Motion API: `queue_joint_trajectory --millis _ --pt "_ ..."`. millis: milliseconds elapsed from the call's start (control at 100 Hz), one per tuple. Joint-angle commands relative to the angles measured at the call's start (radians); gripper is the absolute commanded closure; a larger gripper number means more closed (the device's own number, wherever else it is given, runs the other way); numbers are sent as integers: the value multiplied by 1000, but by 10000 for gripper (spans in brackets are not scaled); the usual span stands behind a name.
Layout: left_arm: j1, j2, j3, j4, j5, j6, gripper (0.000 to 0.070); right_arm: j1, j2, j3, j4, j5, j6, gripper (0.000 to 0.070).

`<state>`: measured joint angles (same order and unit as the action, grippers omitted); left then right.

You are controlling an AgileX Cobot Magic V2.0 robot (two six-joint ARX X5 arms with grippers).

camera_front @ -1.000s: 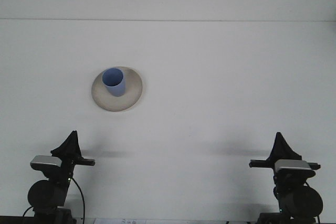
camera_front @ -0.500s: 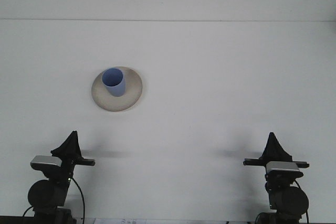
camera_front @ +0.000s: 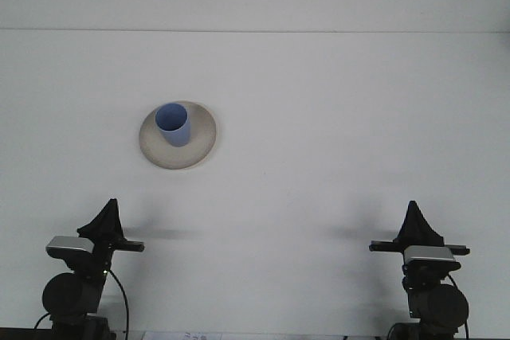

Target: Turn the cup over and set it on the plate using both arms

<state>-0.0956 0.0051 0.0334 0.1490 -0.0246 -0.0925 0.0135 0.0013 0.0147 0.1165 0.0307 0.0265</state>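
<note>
Grippers sit nearest: left gripper [camera_front: 107, 211] and right gripper [camera_front: 414, 214], both well short of the plate [camera_front: 202, 146] and holding nothing; whether their fingers are apart or together I cannot tell. Farther off, left of centre, the blue cup [camera_front: 173, 124] stands mouth-up on the plate, on the white table [camera_front: 335, 117].

Right gripper [camera_front: 413, 211] shifted left and down at lower right of frame versus a second ago; steady over last half-second.
</note>
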Motion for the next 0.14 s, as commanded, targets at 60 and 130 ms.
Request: queue_joint_trajectory --millis 60,130 --pt "0 -2 -19 10 2 -2 688 0 0 -2 9 3 0 700" --pt "0 -2 -19 10 2 -2 688 0 0 -2 9 3 -1 700"
